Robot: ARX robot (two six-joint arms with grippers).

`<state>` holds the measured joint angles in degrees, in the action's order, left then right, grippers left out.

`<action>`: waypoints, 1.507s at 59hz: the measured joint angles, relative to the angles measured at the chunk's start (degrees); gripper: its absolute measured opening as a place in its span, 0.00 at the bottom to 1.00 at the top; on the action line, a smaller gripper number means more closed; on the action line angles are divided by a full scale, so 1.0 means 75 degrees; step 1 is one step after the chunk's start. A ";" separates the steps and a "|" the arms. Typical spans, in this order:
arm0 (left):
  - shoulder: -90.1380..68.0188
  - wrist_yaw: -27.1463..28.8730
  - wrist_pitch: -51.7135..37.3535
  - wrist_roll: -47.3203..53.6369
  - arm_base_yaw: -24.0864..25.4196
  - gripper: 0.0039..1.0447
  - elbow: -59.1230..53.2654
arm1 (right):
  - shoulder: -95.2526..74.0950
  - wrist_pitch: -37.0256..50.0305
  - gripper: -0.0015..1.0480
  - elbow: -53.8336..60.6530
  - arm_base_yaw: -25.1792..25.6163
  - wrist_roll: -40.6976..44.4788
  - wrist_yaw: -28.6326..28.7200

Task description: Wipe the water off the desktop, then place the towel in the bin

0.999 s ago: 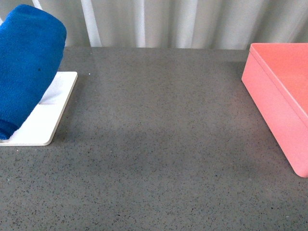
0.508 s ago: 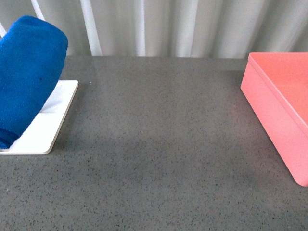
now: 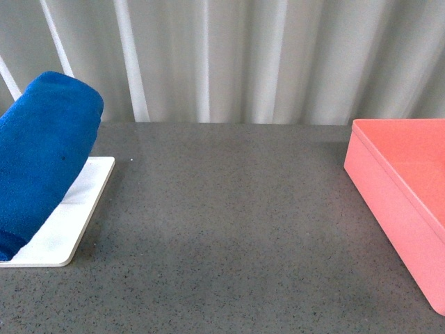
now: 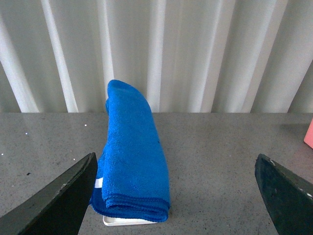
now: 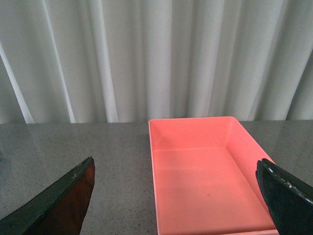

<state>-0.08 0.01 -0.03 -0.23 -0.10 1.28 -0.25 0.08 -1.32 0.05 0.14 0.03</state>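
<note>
Three views across one desktop (image 3: 229, 229)

The left pincer (image 4: 174, 155) hangs clear above the worktop (image 4: 230, 166), pointing roughly level across it. Its two dark fingers (image 4: 58, 200) are spread wide and grip nothing. The right pincer (image 5: 174, 159) is likewise raised above the worktop, with its fingers (image 5: 288, 200) wide apart and empty. Neither arm shows in the front view.
</note>
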 joint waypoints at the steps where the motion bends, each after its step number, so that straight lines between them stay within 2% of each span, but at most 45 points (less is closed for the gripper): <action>1: 0.0000 0.0000 0.0000 0.0000 0.0000 0.94 0.0000 | 0.0000 0.0000 0.93 0.0000 0.0000 0.0000 0.0000; 8: -0.0029 0.0076 0.0035 -0.0067 -0.0017 0.94 0.0012 | 0.0000 0.0000 0.93 0.0000 0.0000 0.0000 0.0000; 13: -0.1032 0.1358 0.1174 -0.1233 -0.0297 0.94 0.0510 | 0.0000 0.0000 0.93 0.0000 0.0000 0.0000 0.0000; 15: -0.1498 0.1390 0.1084 -0.1696 -0.0245 0.94 0.0609 | 0.0000 0.0000 0.93 0.0000 0.0000 0.0000 -0.0003; 24: -0.4747 0.0347 -0.1635 -0.2110 0.0930 0.94 0.1818 | 0.0000 0.0000 0.93 0.0000 0.0000 0.0000 0.0000; 28: -0.6065 0.0082 -0.2565 -0.1824 0.1113 0.94 0.2626 | 0.0000 0.0000 0.93 0.0000 0.0000 0.0000 -0.0003; 32: -0.7548 -0.0105 -0.2888 -0.1364 0.1169 0.94 0.3684 | 0.0000 0.0000 0.93 0.0000 0.0000 0.0000 0.0000; 34: -0.8422 -0.0318 -0.2728 -0.1061 0.1154 0.94 0.4331 | 0.0000 0.0000 0.93 0.0000 0.0000 0.0000 0.0000; 38: -0.9550 -0.0201 -0.2451 -0.0734 0.1102 0.94 0.5231 | 0.0000 0.0000 0.93 0.0000 0.0000 0.0000 0.0000; 44: -1.0943 -0.0688 -0.1209 -0.0294 0.0982 0.94 0.6767 | 0.0000 0.0000 0.93 0.0000 0.0000 0.0000 -0.0003; 51: -1.2050 -0.0664 -0.0487 0.0035 0.0833 0.94 0.8107 | 0.0000 0.0000 0.93 0.0000 0.0000 0.0000 0.0000; 54: -1.2520 -0.0361 -0.0542 0.0271 0.0787 0.94 0.8603 | 0.0000 0.0000 0.93 0.0000 0.0000 0.0000 0.0000; 68: -1.3729 -0.0032 -0.0434 0.1105 0.0764 0.94 0.9617 | 0.0000 0.0000 0.93 0.0000 0.0000 0.0000 0.0000; 73: -1.4195 -0.0032 0.0090 0.1332 0.0801 0.94 0.9941 | 0.0000 0.0000 0.93 0.0000 0.0000 0.0000 0.0000; 89: -1.4571 -0.0073 0.0484 0.1480 0.0804 0.94 0.9973 | 0.0000 0.0000 0.93 0.0000 0.0000 0.0000 0.0000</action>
<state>-109.36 -0.54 3.60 10.87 5.93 76.07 -0.25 0.08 -1.32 0.05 0.14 0.03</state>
